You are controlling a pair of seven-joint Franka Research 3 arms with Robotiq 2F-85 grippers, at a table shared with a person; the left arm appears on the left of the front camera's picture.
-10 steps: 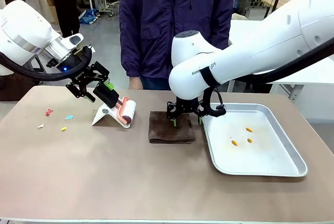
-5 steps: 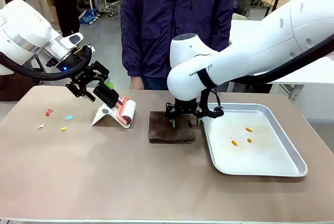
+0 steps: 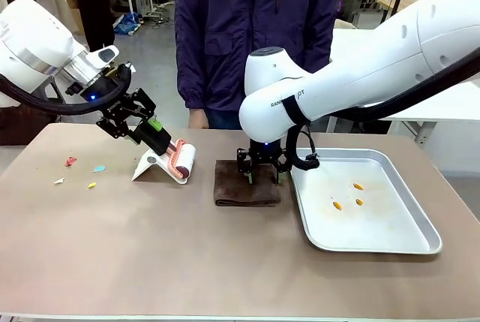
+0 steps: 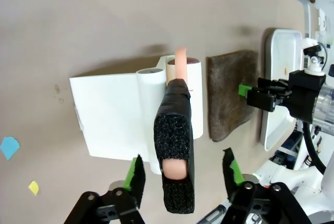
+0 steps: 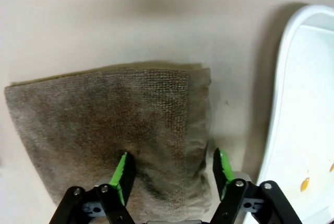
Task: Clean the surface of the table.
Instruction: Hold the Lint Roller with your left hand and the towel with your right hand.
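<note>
The desk [image 3: 150, 262] fills the front view, long axis running left to right, near edge along the bottom. Left arm [image 3: 37, 44] leans in from the upper left, wrist angled down at the lint roller [image 3: 182, 161]. The left jaws stand spread, a green fingertip [image 4: 136, 174] either side of the black padded handle [image 4: 175, 145], gaps showing on both sides. Right arm [image 3: 360, 67] reaches in from the upper right, wrist pointing straight down at centre. The right jaws are spread too, tips planted on the brown cloth [image 3: 232, 191] beside the tray [image 3: 375, 245].
</note>
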